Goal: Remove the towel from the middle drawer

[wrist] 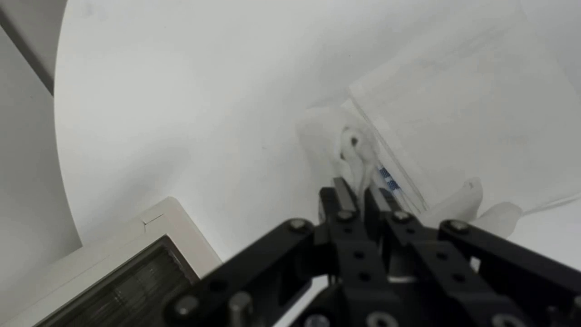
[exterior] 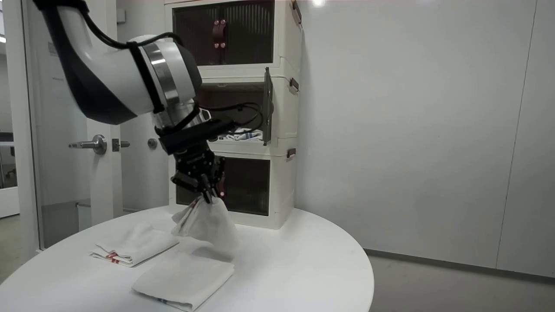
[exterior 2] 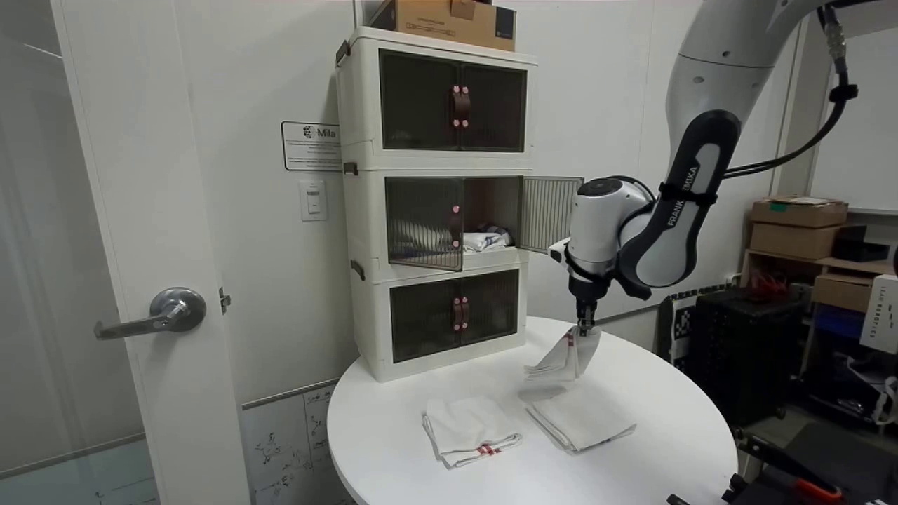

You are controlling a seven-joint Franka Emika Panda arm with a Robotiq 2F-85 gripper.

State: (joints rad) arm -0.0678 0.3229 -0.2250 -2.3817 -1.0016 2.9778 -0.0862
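Though limp, the red-striped towel (exterior: 210,224) downward from the gripper (exterior: 209,198) tight on its top, long axis unclear.

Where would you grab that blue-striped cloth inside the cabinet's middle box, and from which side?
Probably by a loose front fold of the blue-striped cloth, coming straight in from the front: the middle compartment is closed above and at the sides, while its door stands open. The gripper, pinching a hanging towel, must release it first.
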